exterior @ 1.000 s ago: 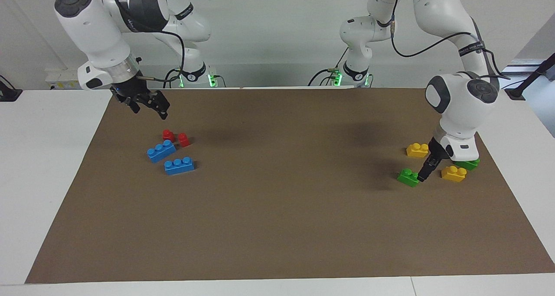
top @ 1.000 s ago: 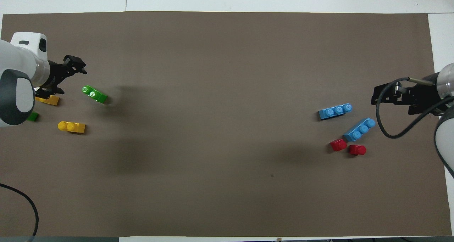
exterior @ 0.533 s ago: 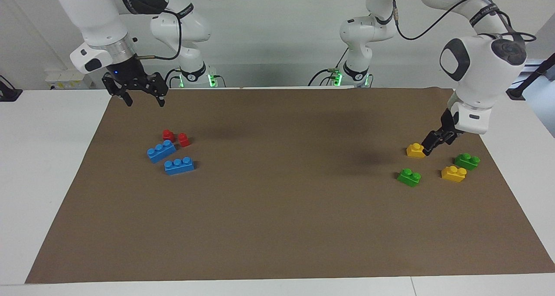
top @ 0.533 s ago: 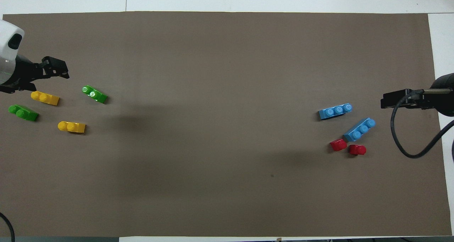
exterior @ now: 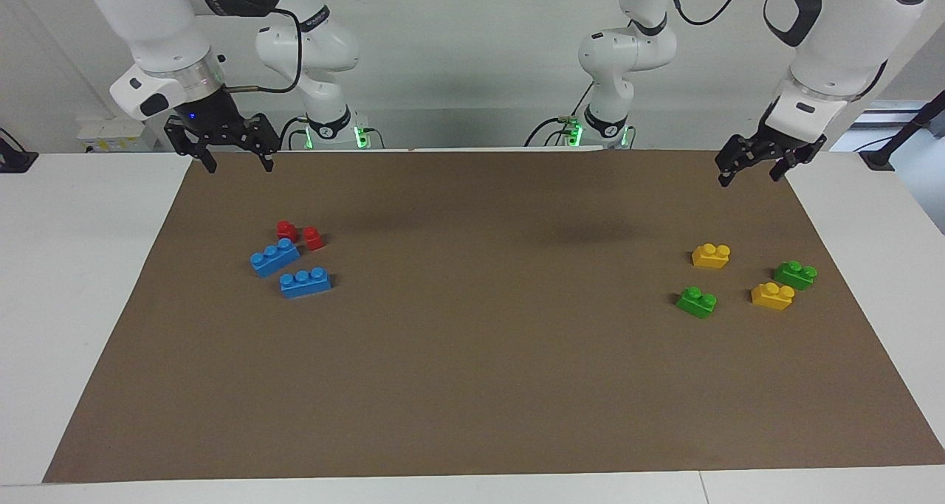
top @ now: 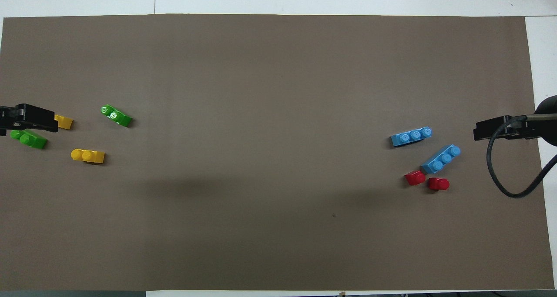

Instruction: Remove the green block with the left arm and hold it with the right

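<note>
Facing view shows you both open, empty: left end effector (exterior: 747,168) raised, green block (exterior: 696,302) well below; right end effector (exterior: 232,153) waits.

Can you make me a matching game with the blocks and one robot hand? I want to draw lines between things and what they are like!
Things:
1. green block
2. red blocks
3. blue blocks
4. left gripper

What fits:
A. three studs on top
B. open, up in the air
C. two studs, beside yellow blocks
D. smallest, nearest the robots in their group

Pairs: 1-C, 2-D, 3-A, 4-B
</note>
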`<state>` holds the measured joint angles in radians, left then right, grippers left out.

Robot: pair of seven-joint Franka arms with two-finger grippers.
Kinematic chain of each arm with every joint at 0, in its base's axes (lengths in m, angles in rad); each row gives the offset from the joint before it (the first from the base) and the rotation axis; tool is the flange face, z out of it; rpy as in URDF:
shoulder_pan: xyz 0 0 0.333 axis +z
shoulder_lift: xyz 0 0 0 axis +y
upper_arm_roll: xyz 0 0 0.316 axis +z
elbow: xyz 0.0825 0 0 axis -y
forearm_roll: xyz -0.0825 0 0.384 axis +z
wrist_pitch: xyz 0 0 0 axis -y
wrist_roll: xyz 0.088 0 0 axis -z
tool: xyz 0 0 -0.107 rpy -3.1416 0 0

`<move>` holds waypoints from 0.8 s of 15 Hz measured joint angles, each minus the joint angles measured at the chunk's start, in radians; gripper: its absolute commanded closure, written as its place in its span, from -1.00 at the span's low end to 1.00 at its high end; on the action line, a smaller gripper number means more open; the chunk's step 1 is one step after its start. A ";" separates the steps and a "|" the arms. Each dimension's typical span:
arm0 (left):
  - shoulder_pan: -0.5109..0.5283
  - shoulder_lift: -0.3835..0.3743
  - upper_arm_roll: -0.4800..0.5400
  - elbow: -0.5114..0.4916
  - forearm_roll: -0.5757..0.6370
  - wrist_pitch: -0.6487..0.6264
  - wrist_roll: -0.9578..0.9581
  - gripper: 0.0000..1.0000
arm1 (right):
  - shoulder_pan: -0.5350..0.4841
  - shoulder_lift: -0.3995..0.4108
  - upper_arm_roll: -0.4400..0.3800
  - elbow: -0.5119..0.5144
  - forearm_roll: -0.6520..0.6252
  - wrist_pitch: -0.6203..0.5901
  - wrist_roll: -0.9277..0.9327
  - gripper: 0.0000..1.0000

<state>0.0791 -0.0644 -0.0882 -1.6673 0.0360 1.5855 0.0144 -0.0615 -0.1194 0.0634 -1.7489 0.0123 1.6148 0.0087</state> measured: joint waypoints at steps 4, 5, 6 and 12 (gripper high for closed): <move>-0.018 -0.062 -0.001 -0.003 -0.010 -0.053 -0.005 -1.00 | -0.013 0.001 0.000 0.000 0.000 -0.001 0.000 -1.00; -0.018 -0.066 0.000 -0.004 -0.022 -0.054 -0.018 -1.00 | -0.017 0.001 0.000 0.000 0.000 -0.001 0.000 -1.00; -0.018 -0.066 0.001 -0.004 -0.028 -0.054 -0.026 -1.00 | -0.020 0.002 0.000 0.000 0.000 -0.001 0.000 -1.00; -0.018 -0.066 0.011 -0.010 -0.064 -0.054 -0.035 -1.00 | -0.027 0.005 0.000 0.000 0.000 -0.002 0.001 -1.00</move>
<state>0.0615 -0.1306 -0.0769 -1.6777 -0.0280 1.5318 -0.0207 -0.0890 -0.1142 0.0632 -1.7491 0.0123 1.6131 0.0096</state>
